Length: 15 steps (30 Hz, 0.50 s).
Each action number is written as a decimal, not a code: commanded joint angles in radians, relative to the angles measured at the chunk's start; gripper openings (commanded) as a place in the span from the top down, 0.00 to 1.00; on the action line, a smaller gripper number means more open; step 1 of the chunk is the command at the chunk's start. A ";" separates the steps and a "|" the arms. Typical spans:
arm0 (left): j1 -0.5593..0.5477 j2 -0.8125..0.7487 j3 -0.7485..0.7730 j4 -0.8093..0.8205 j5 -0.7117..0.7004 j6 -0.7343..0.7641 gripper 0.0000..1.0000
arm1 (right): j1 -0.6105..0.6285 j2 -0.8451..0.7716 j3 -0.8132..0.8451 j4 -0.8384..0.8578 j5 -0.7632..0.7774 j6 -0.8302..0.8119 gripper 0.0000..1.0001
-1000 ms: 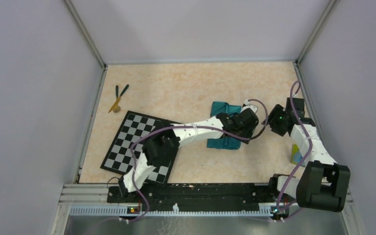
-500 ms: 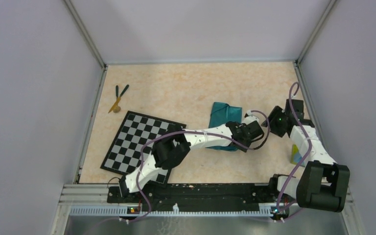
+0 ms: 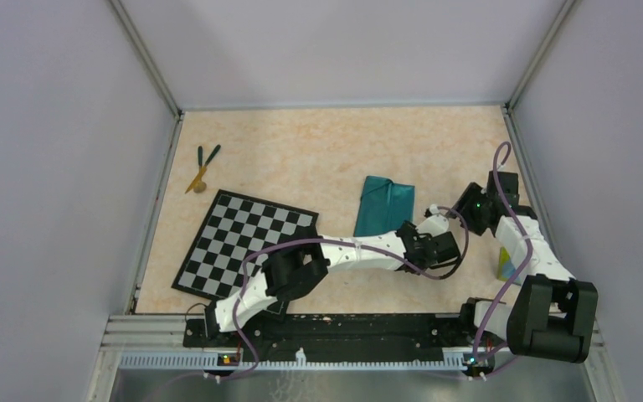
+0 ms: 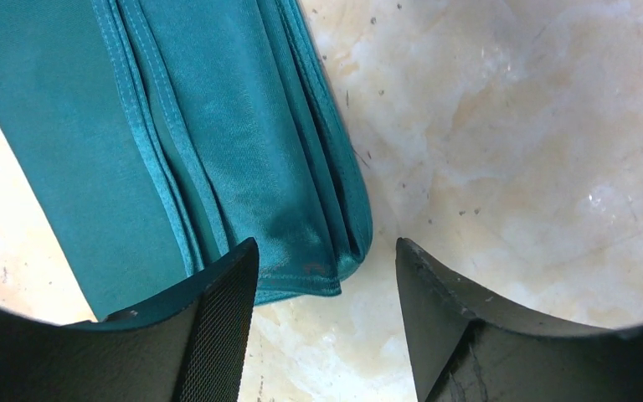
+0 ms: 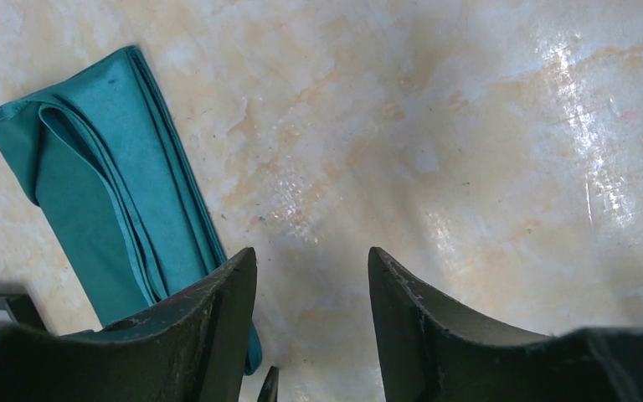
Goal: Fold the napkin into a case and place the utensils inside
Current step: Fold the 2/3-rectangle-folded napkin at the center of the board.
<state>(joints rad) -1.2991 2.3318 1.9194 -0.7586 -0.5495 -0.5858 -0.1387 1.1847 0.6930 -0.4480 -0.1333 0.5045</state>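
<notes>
Several layers of the napkin (image 3: 383, 206) lie stacked into a narrow oblong, flat on the table (image 3: 318, 142) just right of centre in the top view, its long side running up and down the frame with a slight tilt. Hemmed edges run side by side down its length in the left wrist view, so I judge the folding done and the cloth now serves as the case. At its far end, upper left in the right wrist view, the layers curl apart into a loop; that looks like the mouth, though I cannot be sure it gapes enough.

My left claw (image 4: 326, 251) hangs over the near corner of the cloth with its jaws spread and nothing between them. The corner shows below the gap, untouched. My right claw (image 5: 312, 255) is just to the right of the napkin, jaws likewise spread and empty over bare table. I take only the right to be standing off because a nudge could undo the loose folds.

Further out, the utensils (image 3: 201, 166) lie together near the left wall, upper left of the top view, well apart from the case. The checkerboard (image 3: 243, 243) sits between, lower left. My left arm is the nearer one to them, so I judge the fetching falls to it, while the right could steady the case.
</notes>
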 commanded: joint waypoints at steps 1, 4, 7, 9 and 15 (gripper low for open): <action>-0.020 -0.065 -0.035 -0.012 -0.049 -0.002 0.36 | 0.001 -0.003 -0.003 0.029 -0.012 -0.012 0.49; -0.020 -0.047 -0.031 -0.006 -0.050 0.002 0.43 | 0.001 -0.002 -0.004 0.029 -0.017 -0.013 0.49; -0.019 -0.031 -0.031 0.009 -0.037 0.010 0.46 | 0.001 -0.001 -0.009 0.029 -0.026 -0.015 0.49; -0.016 -0.020 -0.031 0.015 -0.039 0.016 0.46 | 0.001 0.000 -0.010 0.032 -0.032 -0.016 0.49; 0.006 -0.009 -0.040 0.043 -0.015 0.037 0.55 | 0.002 0.010 -0.010 0.032 -0.052 -0.020 0.49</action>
<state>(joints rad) -1.3102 2.3257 1.8957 -0.7498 -0.5728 -0.5694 -0.1387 1.1885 0.6804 -0.4366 -0.1658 0.4976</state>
